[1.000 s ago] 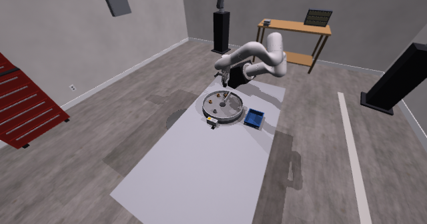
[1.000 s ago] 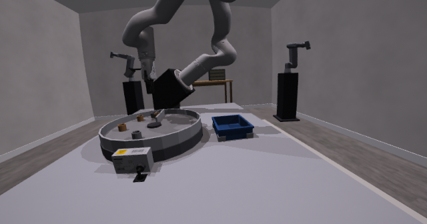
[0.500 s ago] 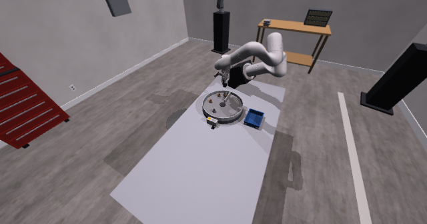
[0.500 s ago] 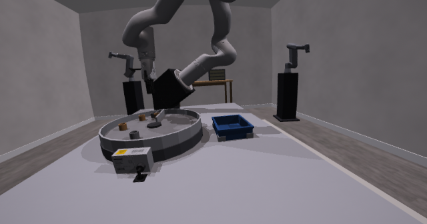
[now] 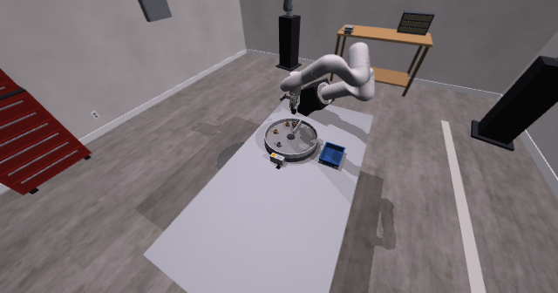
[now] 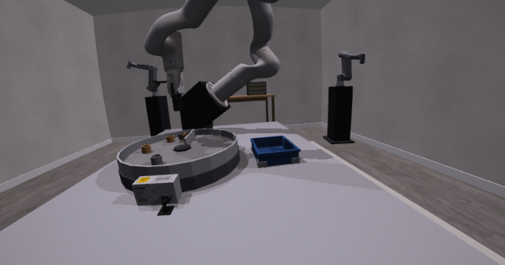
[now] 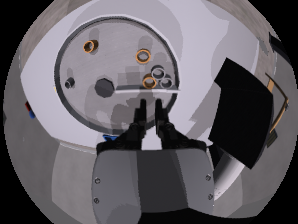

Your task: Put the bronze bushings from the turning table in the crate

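Note:
The round grey turning table (image 5: 291, 139) (image 6: 179, 154) (image 7: 116, 76) carries bronze bushings (image 6: 146, 148) (image 6: 170, 138) (image 7: 91, 46) (image 7: 143, 55) and a third bronze one (image 7: 150, 82) near its far rim. Steel bushings sit on it too: one near the front (image 6: 156, 159) (image 7: 69, 83), two beside the third bronze one (image 7: 157, 71) (image 7: 166, 83). My gripper (image 5: 294, 109) (image 6: 176, 99) (image 7: 150, 106) hangs above the far edge of the table, fingers pointing down, narrowly open with nothing between them. The blue crate (image 5: 332, 154) (image 6: 274, 148) stands right of the table and looks empty.
A grey control box (image 6: 156, 188) with a yellow label sits against the front of the turning table. A dark hub (image 6: 181, 147) with a fixed grey bar (image 6: 188, 138) sits at the table's centre. My black base block (image 6: 201, 104) stands behind the table.

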